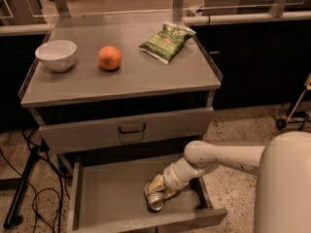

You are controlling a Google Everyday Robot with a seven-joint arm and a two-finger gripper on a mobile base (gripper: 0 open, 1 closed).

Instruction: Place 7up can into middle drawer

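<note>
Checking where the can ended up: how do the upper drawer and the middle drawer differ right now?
The upper drawer is shut; the middle drawer is pulled out, tray exposed. The upper drawer shows a dark handle; the middle drawer's handle is out of sight. The upper drawer's inside is hidden; the middle drawer holds the 7up can, the gripper at it. Both are grey.

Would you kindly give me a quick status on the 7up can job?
Pincer inside open middle drawer, at 7up can. Can low in the tray. Nothing in the way.
</note>
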